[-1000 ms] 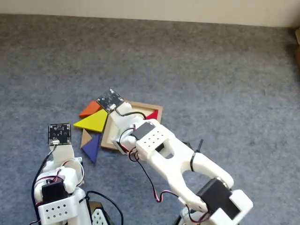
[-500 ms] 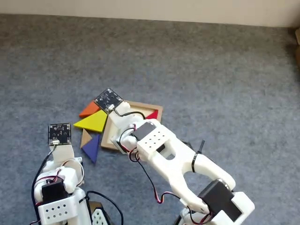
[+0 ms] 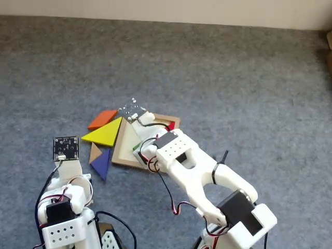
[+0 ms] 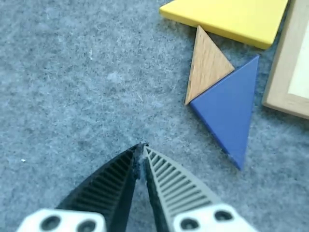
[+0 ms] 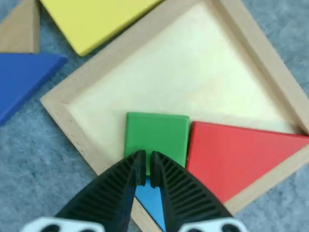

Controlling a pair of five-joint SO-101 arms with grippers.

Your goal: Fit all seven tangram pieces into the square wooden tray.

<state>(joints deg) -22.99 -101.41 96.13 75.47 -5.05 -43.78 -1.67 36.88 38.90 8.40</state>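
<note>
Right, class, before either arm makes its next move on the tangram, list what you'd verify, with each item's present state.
1. Green square flat inside the wooden tray: ok.
2. Red triangle in the tray beside it: ok.
3. Light blue piece under the right gripper seated flat: cannot tell.
4. All seven pieces in the tray: not ok; yellow triangle, orange piece, blue triangle and wooden triangle lie on the carpet.
5. Left gripper empty: ok, shut over bare carpet.
</note>
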